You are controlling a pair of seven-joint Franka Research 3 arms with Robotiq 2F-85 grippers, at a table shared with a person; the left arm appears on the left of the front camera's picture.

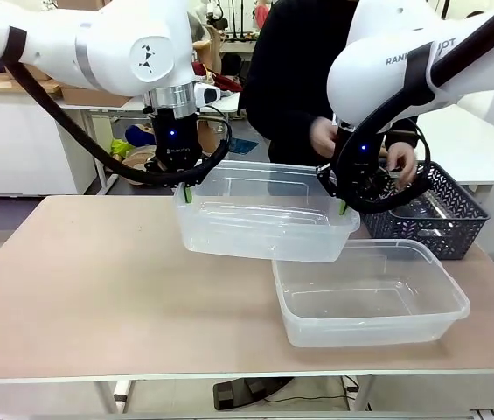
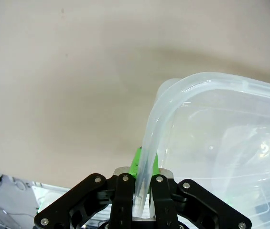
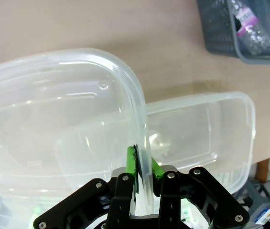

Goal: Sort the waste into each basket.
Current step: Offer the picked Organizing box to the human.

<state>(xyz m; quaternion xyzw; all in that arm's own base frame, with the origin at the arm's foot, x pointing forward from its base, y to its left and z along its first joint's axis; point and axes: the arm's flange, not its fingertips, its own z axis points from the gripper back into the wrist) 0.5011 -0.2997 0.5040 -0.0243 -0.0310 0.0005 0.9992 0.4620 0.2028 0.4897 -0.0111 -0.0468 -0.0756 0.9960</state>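
Both grippers hold one clear basket (image 1: pixel 264 236) up off the table. My left gripper (image 1: pixel 185 193) is shut on the left end of its rim, and my right gripper (image 1: pixel 344 206) is shut on the right end. The left wrist view shows the left gripper (image 2: pixel 144 168) pinching that basket's curved rim (image 2: pixel 182 90) between green pads. The right gripper (image 3: pixel 142 167) clamps the held basket's rim (image 3: pixel 134 90) in its own view. A second clear basket (image 1: pixel 365 331) (image 3: pixel 242 143) rests on the table, below and to the right. A clear plastic bottle (image 3: pixel 253 25) lies in the dark lattice basket.
The dark lattice basket (image 1: pixel 456 229) (image 3: pixel 218 33) stands at the table's far right, beside the right arm. A person in black stands at the far side, with one hand (image 1: pixel 322 136) over that basket and the other hand (image 1: pixel 401 161) by the right gripper. Bare tabletop (image 1: pixel 89 280) spreads to the left.
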